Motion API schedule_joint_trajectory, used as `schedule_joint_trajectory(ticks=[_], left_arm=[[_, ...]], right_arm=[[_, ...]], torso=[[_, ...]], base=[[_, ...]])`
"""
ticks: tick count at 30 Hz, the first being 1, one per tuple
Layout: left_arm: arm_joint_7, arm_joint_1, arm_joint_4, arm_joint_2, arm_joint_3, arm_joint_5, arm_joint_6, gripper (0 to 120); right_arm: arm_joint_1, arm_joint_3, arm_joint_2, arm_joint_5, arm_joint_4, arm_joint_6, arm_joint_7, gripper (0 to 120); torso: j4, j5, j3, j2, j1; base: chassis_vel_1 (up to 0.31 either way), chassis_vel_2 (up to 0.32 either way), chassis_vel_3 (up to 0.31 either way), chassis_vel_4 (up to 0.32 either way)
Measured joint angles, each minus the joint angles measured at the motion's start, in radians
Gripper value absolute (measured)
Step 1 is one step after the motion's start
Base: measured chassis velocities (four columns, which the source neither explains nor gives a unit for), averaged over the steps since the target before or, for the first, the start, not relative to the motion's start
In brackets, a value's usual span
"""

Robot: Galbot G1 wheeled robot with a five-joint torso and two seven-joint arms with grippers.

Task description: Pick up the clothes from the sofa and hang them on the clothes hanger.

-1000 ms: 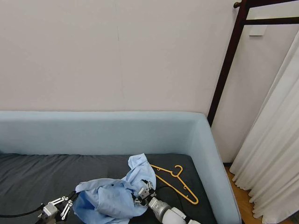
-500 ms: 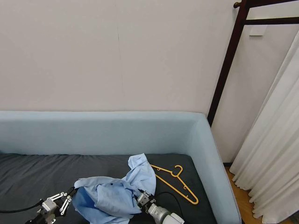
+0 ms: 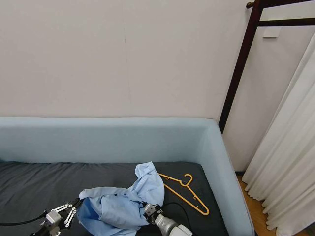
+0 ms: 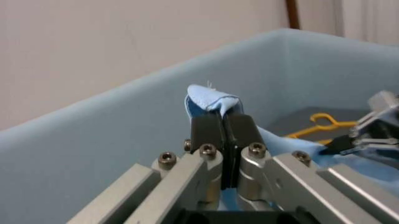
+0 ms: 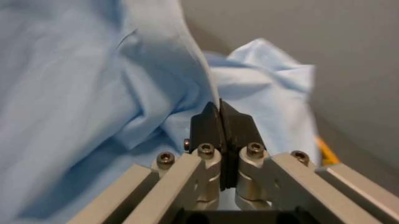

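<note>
On the sofa (image 3: 123, 138) you have the left gripper (image 4: 223, 122) and right gripper (image 5: 219, 113) both clamped on the blue shirt (image 3: 118, 209), but the orange hanger (image 3: 183, 186) lies untouched, so the hanging is not yet done.

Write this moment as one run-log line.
left gripper: shut on blue shirt | right gripper: shut on blue shirt | blue shirt: bunched on sofa | orange hanger: empty, on seat

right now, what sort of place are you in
Probably a home living room: a light blue sofa, a dark wooden clothes rack beside white curtains, and a blue shirt and orange hanger on the seat. The left gripper and right gripper each pinch the shirt.
</note>
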Motion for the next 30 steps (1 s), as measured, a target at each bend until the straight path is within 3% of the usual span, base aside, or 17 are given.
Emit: schedule_joint_trajectory(ticks=[4,5,7,10,11,14,15,19,22,26,28,30], left_arm=[[-0.231,-0.053,-0.15,0.0,0.042,-0.066,0.115,0],[-0.231,-0.053,-0.15,0.0,0.042,-0.066,0.115,0],[-0.344,-0.112,-0.257,0.026,0.075,-0.12,0.201,0],[-0.509,-0.259,-0.383,0.116,0.141,-0.192,0.337,0],[-0.509,-0.259,-0.383,0.116,0.141,-0.192,0.337,0],[-0.591,-0.405,-0.458,0.267,0.171,-0.313,0.449,0],[-0.591,-0.405,-0.458,0.267,0.171,-0.313,0.449,0],[-0.593,-0.549,-0.476,0.425,0.166,-0.45,0.479,0],[-0.585,-0.591,-0.471,0.461,0.158,-0.49,0.478,0],[-0.577,-0.616,-0.443,0.466,0.155,-0.502,0.473,0],[-0.576,-0.632,-0.409,0.451,0.167,-0.494,0.473,0],[-0.57,-0.705,-0.351,0.427,0.242,-0.483,0.472,0]], right_arm=[[0.026,0.065,-0.1,0.12,0.25,-0.122,0.082,0],[0.026,0.065,-0.1,0.12,0.25,-0.122,0.082,0],[0.057,0.109,-0.156,0.223,0.384,-0.185,0.12,0],[0.123,0.171,-0.24,0.373,0.561,-0.292,0.208,0],[0.123,0.171,-0.24,0.373,0.561,-0.292,0.208,0],[0.226,0.191,-0.359,0.529,0.73,-0.395,0.276,0],[0.226,0.191,-0.359,0.529,0.73,-0.395,0.276,0],[0.462,0.238,-0.446,0.805,0.846,-0.506,0.346,0],[0.556,0.246,-0.446,0.894,0.856,-0.533,0.367,0],[0.688,0.187,-0.373,0.943,0.804,-0.545,0.372,0],[0.759,0.12,-0.297,0.941,0.741,-0.543,0.371,0],[0.826,0.064,-0.225,0.907,0.647,-0.531,0.36,0]], torso=[[-0.0005,-0.0002,0.0,0.0,0.0],[-0.0005,-0.0002,0.0,0.0,0.0],[-0.0006,0.0004,0.0,0.0,0.0],[-0.0006,0.0001,0.0,0.0,0.0],[-0.0006,0.0001,0.0,0.0,0.0],[-0.0009,0.0003,0.0,0.0,0.0],[-0.0009,0.0003,0.0,0.0,0.0],[-0.0002,0.0001,0.0,0.0,0.0],[-0.0002,0.0001,0.0,0.0,0.0],[-0.0003,-0.0001,0.0,0.0,0.0],[0.0003,-0.0005,0.0,0.0,0.0],[0.0011,-0.0003,0.0,0.0,0.0]], base=[[0.0,0.0,0.0,0.0],[0.0,0.0,0.0,0.0],[0.0,0.0,0.0,0.0],[0.0,0.0,0.0,0.0],[0.0,0.0,0.0,0.0],[0.0,0.0,0.0,0.0],[0.0,0.0,0.0,0.0],[0.0,0.0,0.0,0.0],[0.0,0.0,0.0,0.0],[0.0,0.0,0.0,0.0],[0.0,0.0,0.0,0.0],[0.0,0.0,0.0,0.0]])
